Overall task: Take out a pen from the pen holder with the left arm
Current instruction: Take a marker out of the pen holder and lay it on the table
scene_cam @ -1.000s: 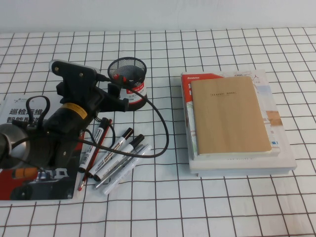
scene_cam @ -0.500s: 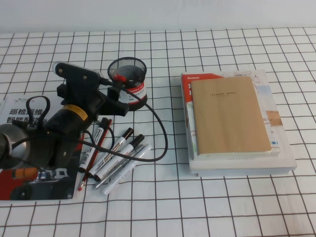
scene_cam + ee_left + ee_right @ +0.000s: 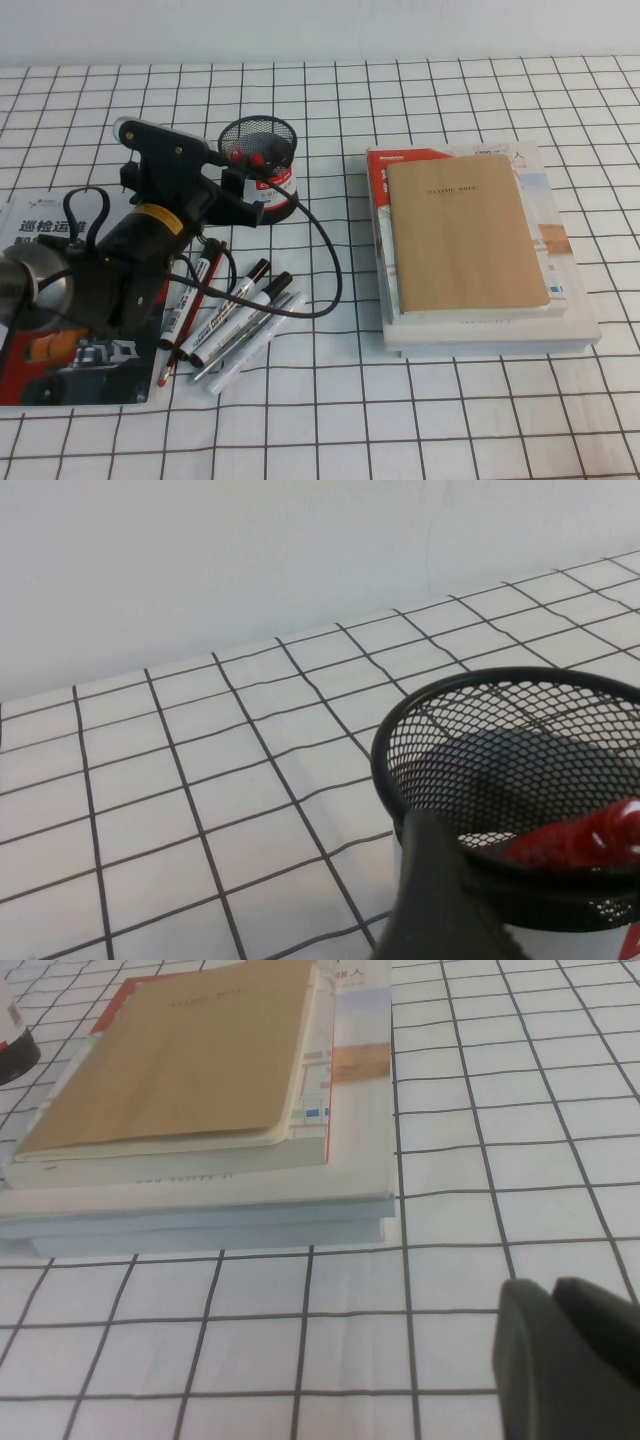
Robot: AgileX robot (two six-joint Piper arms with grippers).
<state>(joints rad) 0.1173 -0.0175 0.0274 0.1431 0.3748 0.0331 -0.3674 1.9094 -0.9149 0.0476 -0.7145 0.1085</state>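
1. high view: the black mesh pen holder [image 3: 268,135] stands on the checked cloth [image 3: 450,400], left of centre, with a red pen [image 3: 258,159] inside it by the near rim. on the near side of it, several markers [image 3: 235,315] and a red pencil [image 3: 195,310] lie slanted side by side, next to a printed booklet [image 3: 50,375] at the left edge. a black cable [image 3: 325,260] loops from the arm past the holder's right side down to the markers. well apart on the right sits a stack of books [image 3: 480,325] with a tan notebook [image 3: 465,235] on top.
2. high view: the left gripper [image 3: 240,172] is at the holder's near-left rim, close to the red pen. how its jaws stand cannot be told here, nor whether they touch the pen.
3. left wrist view: a dark part of the left gripper [image 3: 440,890] crosses the front of the pen holder [image 3: 500,740] at the rim. the red pen [image 3: 585,842] leans inside, just beside it. the jaw state cannot be told.
4. right wrist view: the right gripper [image 3: 553,1295] hangs low over bare cloth, near the stack of books [image 3: 200,1210], jaws pressed together and holding nothing.
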